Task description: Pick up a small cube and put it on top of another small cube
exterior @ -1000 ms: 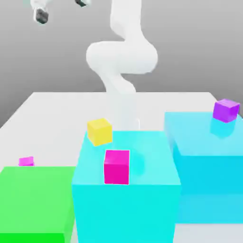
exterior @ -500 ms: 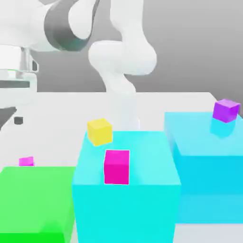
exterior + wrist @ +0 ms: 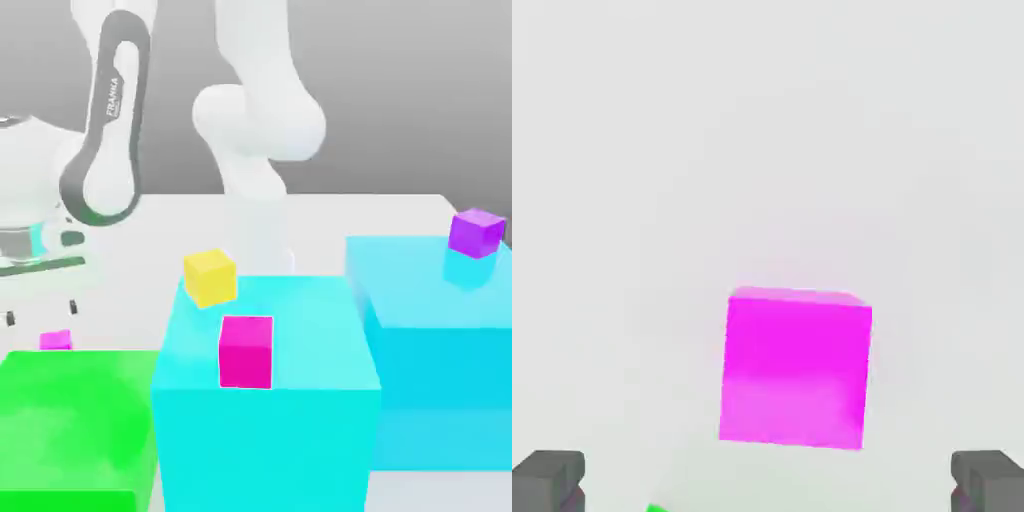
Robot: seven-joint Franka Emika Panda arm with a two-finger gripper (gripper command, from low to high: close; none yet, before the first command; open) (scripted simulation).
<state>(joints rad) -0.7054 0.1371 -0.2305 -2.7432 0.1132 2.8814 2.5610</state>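
Overhead, the gripper [image 3: 768,485] (jaws wide apart) hangs above the small cube [image 3: 796,368].

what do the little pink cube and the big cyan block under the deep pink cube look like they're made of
The little pink cube looks like plain smooth plastic: strong colour with a paler sheen on the lower half, no grain, crisp edges. The big cyan block looks glossier, maybe polished plastic or glass-like, since the deep pink cube leaves a faint reflection on its top. Both are simulator renders, so the material is only a guess.
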